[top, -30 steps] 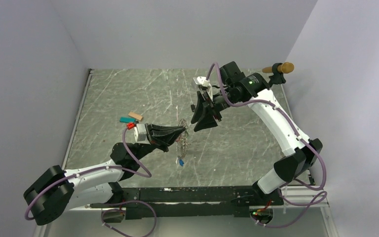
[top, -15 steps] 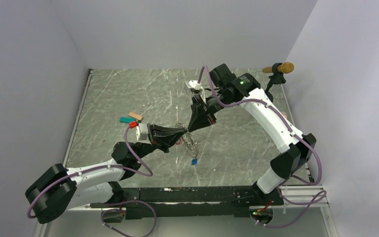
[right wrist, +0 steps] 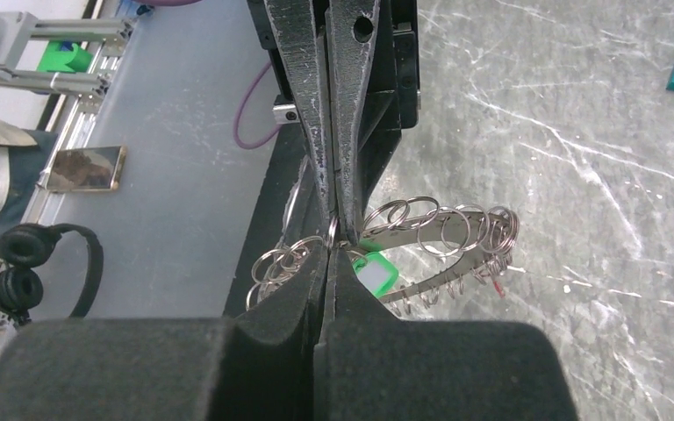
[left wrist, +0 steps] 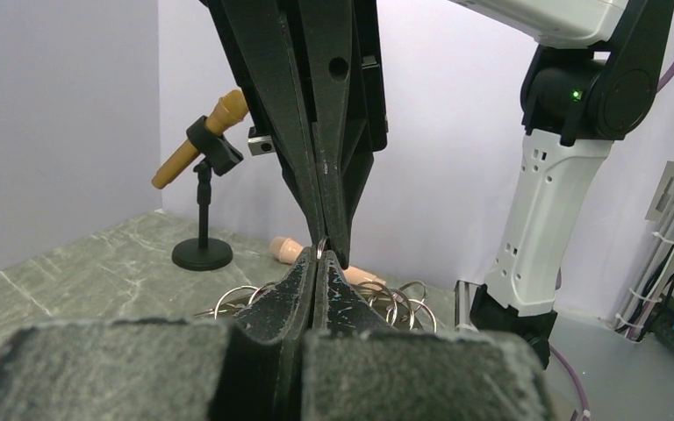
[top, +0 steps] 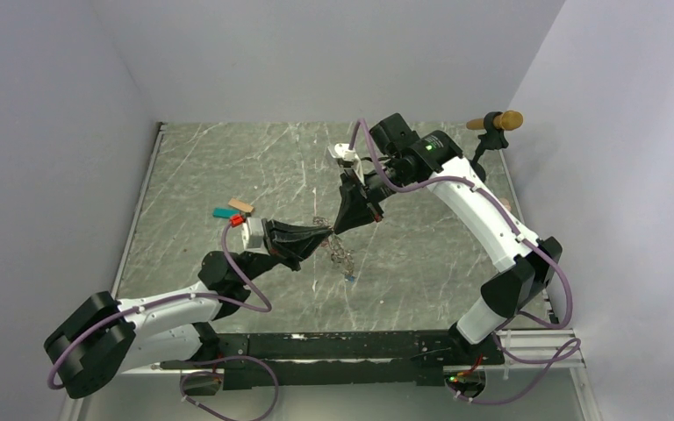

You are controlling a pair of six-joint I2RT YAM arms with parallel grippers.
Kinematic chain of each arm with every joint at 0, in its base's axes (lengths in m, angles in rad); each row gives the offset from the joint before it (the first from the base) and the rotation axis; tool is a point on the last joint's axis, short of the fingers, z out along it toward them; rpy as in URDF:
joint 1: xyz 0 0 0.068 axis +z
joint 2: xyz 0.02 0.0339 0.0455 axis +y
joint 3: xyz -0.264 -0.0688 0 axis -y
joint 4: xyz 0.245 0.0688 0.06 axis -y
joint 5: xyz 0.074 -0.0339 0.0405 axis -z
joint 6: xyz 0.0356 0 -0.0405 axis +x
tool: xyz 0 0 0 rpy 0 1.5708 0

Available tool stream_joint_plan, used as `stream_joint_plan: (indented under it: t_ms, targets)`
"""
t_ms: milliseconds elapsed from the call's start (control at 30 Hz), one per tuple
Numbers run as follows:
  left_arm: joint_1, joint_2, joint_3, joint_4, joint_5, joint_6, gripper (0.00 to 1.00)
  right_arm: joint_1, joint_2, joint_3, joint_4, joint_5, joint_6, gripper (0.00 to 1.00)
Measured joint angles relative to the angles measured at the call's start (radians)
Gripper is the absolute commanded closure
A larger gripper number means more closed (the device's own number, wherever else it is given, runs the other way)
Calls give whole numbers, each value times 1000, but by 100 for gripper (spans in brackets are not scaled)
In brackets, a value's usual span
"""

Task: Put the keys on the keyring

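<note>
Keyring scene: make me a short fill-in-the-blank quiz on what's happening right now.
1. Both the left gripper and right gripper are ___ on the keyring.
2. The lowest-hanging key in the top view has a ___ tag.
3. The key tag in the right wrist view is ___.
Missing: shut; blue; green.

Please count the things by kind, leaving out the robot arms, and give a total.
Rectangular blocks: 2 (teal block, tan block)
Keys with plastic tag heads: 2 (green key, blue key)
Metal keyring fringed with small rings: 1
Tan-headed microphone on black stand: 1
Peach-coloured microphone lying on the table: 1
Total: 7
</note>
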Motion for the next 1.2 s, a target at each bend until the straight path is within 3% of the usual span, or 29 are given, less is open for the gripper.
stream_joint_plan:
  t_ms: [33, 67, 200, 233, 333, 433, 500, 667, 800, 1000, 1200]
  targets:
    - [0, -2, 0, -5, 0, 0, 100, 0, 0, 0, 0, 4, 0, 100]
    - [1, -6, 0, -13, 0, 0, 93, 2, 0, 0, 0, 9, 1, 100]
    - [8, -45, 0, -80, 1, 14, 50, 11, 0, 0, -5, 58, 1, 100]
    - [13, -74, 2, -114, 2, 20, 43, 13, 2, 0, -13, 80, -3, 100]
    - [24, -171, 28, -256, 15, 61, 35, 16, 9, 11, -55, 139, -29, 100]
    - [29, -274, 118, -521, 38, 150, 28, 16, 19, 36, -93, 200, -57, 100]
    - [30, -303, 196, -692, 54, 216, 18, 16, 23, 49, -113, 242, -71, 100]
    - [27, -225, 434, -1100, 99, 392, 27, 20, 47, 95, -155, 326, -91, 100]
    - [4, -115, 542, -1292, 95, 481, 39, 21, 63, 106, -164, 359, -93, 100]
    - [-32, -26, 597, -1427, 68, 558, 55, 21, 65, 107, -167, 380, -93, 100]
    - [-50, -19, 608, -1446, 34, 589, 58, 22, 65, 108, -170, 382, -93, 100]
